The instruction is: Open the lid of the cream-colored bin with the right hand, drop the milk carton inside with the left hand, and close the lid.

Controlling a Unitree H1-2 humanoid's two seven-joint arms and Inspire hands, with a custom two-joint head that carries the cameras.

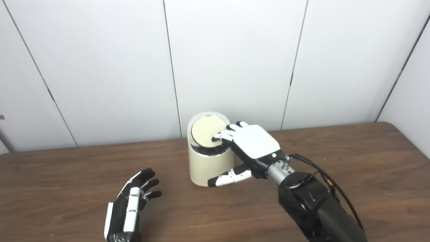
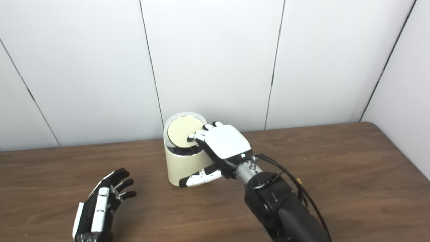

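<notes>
The cream-colored bin (image 1: 210,158) stands upright on the wooden table (image 1: 352,161), close to the white panelled wall (image 1: 235,60), and the right hand (image 1: 250,144) lies palm-down over its right side, fingertips (image 1: 220,137) resting on the round lid (image 1: 205,131), which sits tilted in its rim, while the thumb reaches across the front of the bin's wall. Left of the bin and nearer the table's front edge, the left hand (image 1: 129,205) hovers empty, fingers loosely apart and gently curled. No milk carton shows anywhere in view.
</notes>
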